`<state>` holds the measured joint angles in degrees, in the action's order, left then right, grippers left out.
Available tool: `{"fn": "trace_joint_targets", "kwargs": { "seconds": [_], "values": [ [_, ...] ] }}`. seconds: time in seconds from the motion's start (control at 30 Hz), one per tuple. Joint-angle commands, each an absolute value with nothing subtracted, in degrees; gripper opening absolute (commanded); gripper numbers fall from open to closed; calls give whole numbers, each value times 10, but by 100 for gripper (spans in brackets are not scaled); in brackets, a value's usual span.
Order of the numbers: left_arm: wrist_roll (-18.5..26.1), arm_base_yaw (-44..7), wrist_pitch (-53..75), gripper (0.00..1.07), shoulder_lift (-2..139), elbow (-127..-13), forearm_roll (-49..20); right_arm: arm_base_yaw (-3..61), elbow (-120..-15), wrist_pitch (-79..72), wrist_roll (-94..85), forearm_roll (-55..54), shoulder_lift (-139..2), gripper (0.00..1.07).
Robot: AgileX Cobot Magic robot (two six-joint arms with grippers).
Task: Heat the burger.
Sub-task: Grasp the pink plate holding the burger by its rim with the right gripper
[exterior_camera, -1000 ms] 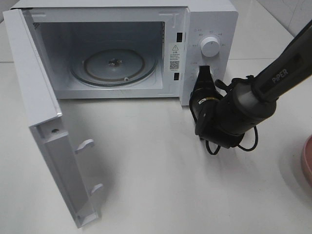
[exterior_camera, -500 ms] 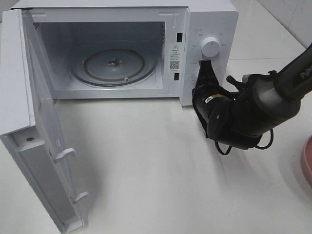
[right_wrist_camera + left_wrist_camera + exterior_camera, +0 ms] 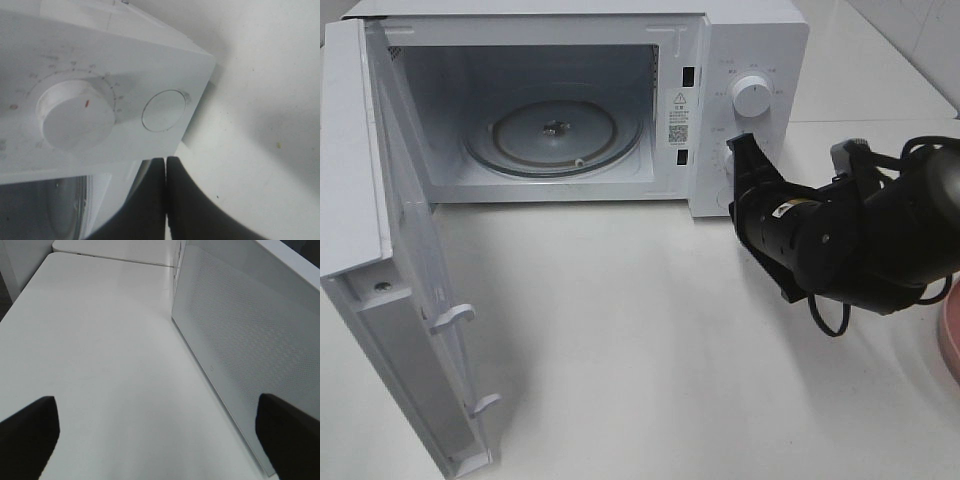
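Note:
The burger is not in view in any frame. The white microwave (image 3: 760,45) stands at the back with its door (image 3: 390,300) swung wide open to the left and an empty glass turntable (image 3: 555,130) inside. My right gripper (image 3: 740,145) is shut and empty, its tips just in front of the lower part of the control panel, below the upper knob (image 3: 751,95). The right wrist view shows the shut right gripper (image 3: 166,160) just off the panel, near a knob (image 3: 77,117) and a round button (image 3: 163,110). My left gripper (image 3: 159,420) is open and empty beside the outer face of the microwave's open door.
The rim of a pink plate (image 3: 950,335) shows at the right edge of the table. The open door stands out over the front left of the white table (image 3: 620,340). A black cable (image 3: 830,315) hangs from the right arm.
The door has swung further open to the left. My right gripper has drawn back from the control panel to the right, still shut, and the arm has turned.

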<state>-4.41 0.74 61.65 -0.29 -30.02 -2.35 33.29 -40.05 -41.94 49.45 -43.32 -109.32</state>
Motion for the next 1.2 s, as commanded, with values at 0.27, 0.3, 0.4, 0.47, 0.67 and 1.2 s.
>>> {"fn": "trace_joint_targets", "kwargs": {
  "seconds": [0.27, 0.3, 0.4, 0.47, 0.67, 1.2],
  "values": [
    [-45, 9, 611, 100, -12, -299, -29, 313, -386, -185, 167, -345, -985, 4],
    [-45, 9, 611, 100, -12, -299, -29, 313, -386, -185, 167, -345, -985, 4],
    [-45, 9, 611, 100, -12, -299, -29, 296, -386, -117, 113, -310, -966, 4],
    [-45, 9, 611, 100, -12, -299, -29, 290, -386, -91, 98, -297, -960, 4],
    [-45, 9, 611, 100, -12, -299, -29, 253, -386, 68, 40, -184, -918, 7],
    [-45, 9, 611, 100, -12, -299, -29, 173, -386, 262, 37, 10, -816, 30]
  ]
}}
